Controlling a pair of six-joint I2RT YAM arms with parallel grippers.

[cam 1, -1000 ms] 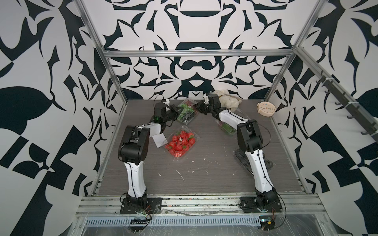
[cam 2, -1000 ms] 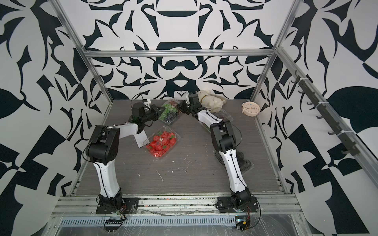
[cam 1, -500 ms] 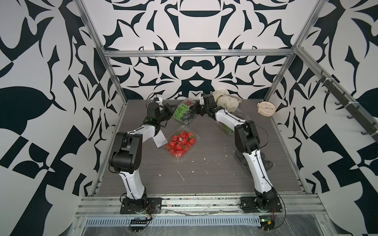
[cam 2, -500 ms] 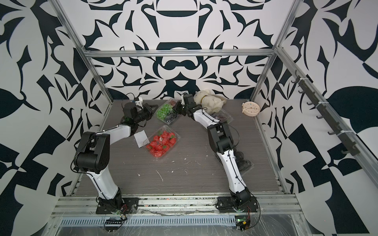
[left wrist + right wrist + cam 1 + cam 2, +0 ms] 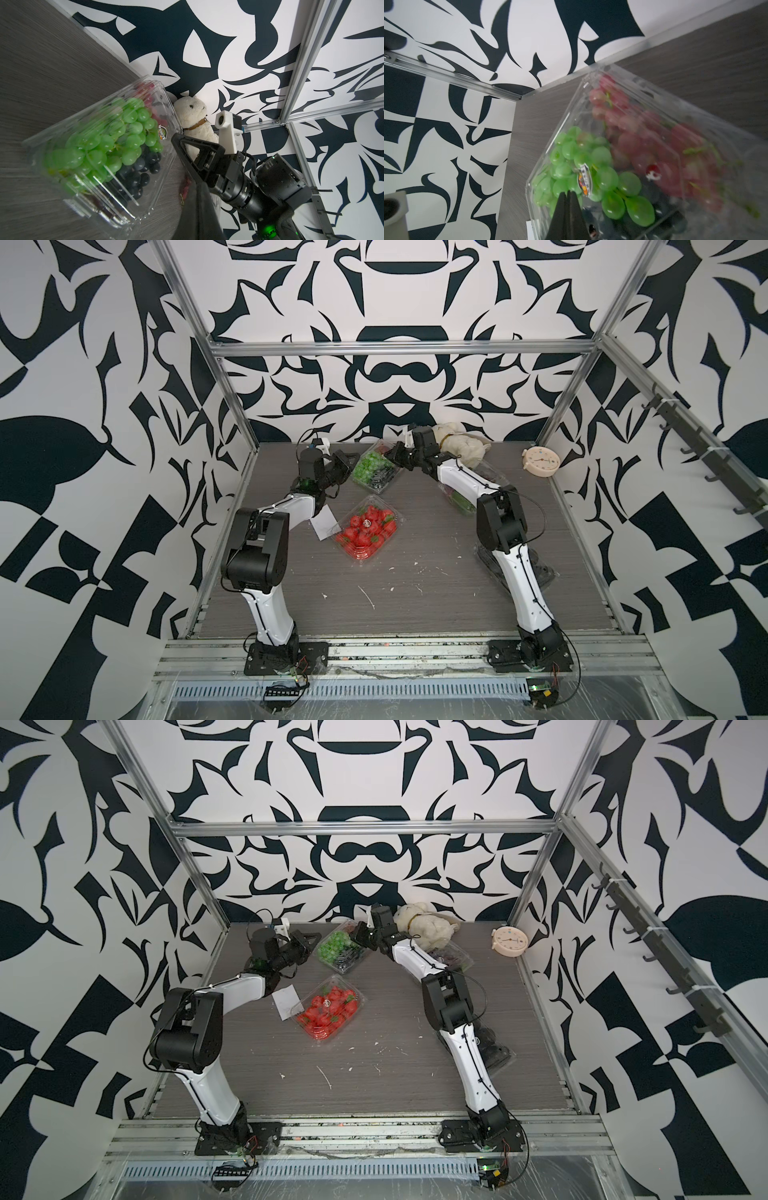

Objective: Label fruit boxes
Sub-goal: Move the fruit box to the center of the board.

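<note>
Right gripper (image 5: 568, 193) closed, grape punnet (image 5: 623, 145) (blurred)

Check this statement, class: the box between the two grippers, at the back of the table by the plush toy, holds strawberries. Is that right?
No. The box between the left gripper and right gripper, at the back of the table by the plush toy, holds grapes, not strawberries; the left wrist view shows this.
</note>
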